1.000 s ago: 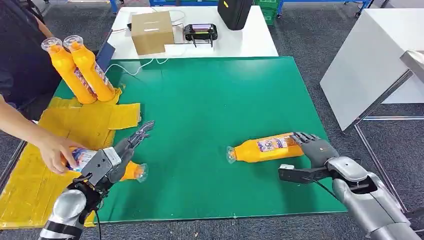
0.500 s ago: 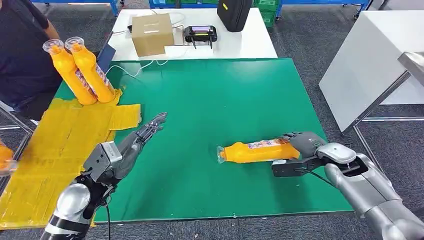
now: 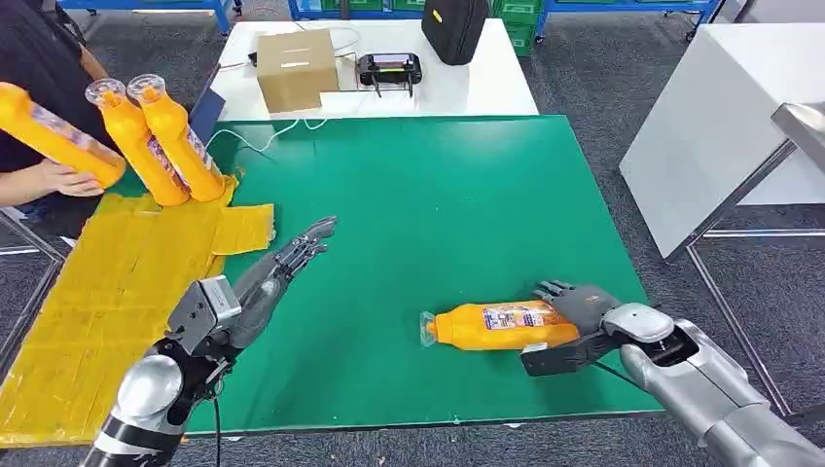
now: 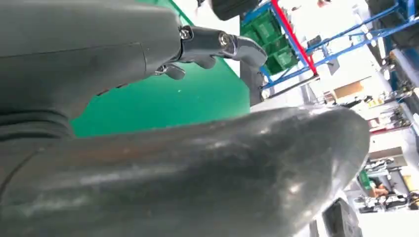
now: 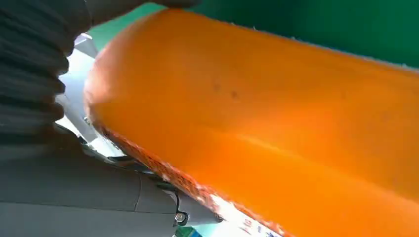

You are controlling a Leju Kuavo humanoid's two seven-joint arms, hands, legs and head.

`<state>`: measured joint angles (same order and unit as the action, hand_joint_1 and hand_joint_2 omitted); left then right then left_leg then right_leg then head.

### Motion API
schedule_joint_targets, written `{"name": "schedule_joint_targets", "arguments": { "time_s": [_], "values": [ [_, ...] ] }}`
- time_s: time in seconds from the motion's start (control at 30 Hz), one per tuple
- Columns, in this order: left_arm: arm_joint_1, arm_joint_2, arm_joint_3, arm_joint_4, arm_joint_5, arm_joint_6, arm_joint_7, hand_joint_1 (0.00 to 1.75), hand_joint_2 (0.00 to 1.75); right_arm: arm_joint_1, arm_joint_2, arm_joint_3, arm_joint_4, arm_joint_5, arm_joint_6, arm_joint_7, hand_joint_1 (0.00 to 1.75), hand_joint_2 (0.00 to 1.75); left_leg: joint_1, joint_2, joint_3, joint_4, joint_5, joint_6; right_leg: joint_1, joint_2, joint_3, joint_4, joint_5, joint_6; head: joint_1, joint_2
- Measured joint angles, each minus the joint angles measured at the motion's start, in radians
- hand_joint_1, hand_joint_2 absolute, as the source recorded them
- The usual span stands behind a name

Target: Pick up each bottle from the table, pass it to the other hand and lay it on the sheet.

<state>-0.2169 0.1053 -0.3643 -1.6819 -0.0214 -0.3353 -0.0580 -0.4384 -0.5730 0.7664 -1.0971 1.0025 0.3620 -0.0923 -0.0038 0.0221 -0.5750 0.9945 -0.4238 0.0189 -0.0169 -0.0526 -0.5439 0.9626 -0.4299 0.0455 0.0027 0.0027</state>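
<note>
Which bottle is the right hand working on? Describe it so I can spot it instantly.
Start at the green mat and go to its near right part. The orange bottle lies there on its side, cap pointing toward the mat's middle, with the right hand around its base end. Unlike the two upright bottles at the mat's far left corner, it is lying down, alone.

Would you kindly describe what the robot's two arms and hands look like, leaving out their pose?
Both arms are rounded silver metal segments. The left hand has a grey cover and dark slim fingers, with a silver boxy block behind it at the wrist and a thin black cable hanging below. The right hand is dark grey, with a black flat bracket beneath its wrist and a thin black cable.
</note>
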Motion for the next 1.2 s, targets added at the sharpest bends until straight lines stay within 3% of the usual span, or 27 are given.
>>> {"name": "schedule_joint_targets", "arguments": {
  "time_s": [0.2, 0.23, 0.27, 0.3, 1.2],
  "values": [
    [-0.002, 0.000, -0.004, 0.002, 0.003, 0.002, -0.019, 0.00, 0.00, 0.004, -0.010, 0.007, -0.002, -0.005, 0.000, 0.000, 0.02, 1.75, 0.000, -0.001, 0.000, 0.000, -0.001, 0.000, 0.000, 0.000, 0.000, -0.001, -0.002, 0.002, 0.000, 0.000],
    [-0.002, 0.000, -0.004, 0.002, 0.003, 0.002, -0.020, 0.00, 0.00, 0.004, -0.010, 0.007, -0.002, -0.006, 0.000, 0.000, 1.61, 1.75, 0.000, -0.001, 0.000, 0.000, -0.001, 0.000, 0.000, 0.000, 0.001, -0.001, -0.002, 0.002, 0.000, 0.000],
    [-0.004, 0.000, -0.005, 0.002, 0.003, 0.001, -0.020, 0.00, 0.00, 0.004, -0.010, 0.009, -0.003, -0.005, 0.000, 0.000, 1.61, 1.75, 0.000, -0.001, 0.000, 0.000, -0.001, 0.000, 0.000, 0.000, 0.001, -0.001, -0.002, 0.002, 0.000, 0.000],
    [-0.007, 0.000, -0.006, 0.002, 0.004, 0.001, -0.017, 0.00, 0.00, 0.004, -0.011, 0.011, -0.005, -0.004, 0.003, 0.001, 1.75, 1.75, 0.000, -0.001, 0.000, 0.000, -0.001, 0.000, 0.000, 0.000, 0.001, -0.001, -0.002, 0.002, 0.000, 0.000],
    [-0.017, -0.002, -0.023, 0.008, 0.023, 0.008, -0.002, 0.00, 0.00, 0.072, -0.033, -0.020, -0.088, -0.127, 0.011, 0.039, 1.75, 1.75, 0.000, -0.001, 0.001, 0.000, -0.001, 0.000, 0.000, 0.000, 0.002, -0.001, -0.002, 0.002, 0.000, 0.000]
  ]
}}
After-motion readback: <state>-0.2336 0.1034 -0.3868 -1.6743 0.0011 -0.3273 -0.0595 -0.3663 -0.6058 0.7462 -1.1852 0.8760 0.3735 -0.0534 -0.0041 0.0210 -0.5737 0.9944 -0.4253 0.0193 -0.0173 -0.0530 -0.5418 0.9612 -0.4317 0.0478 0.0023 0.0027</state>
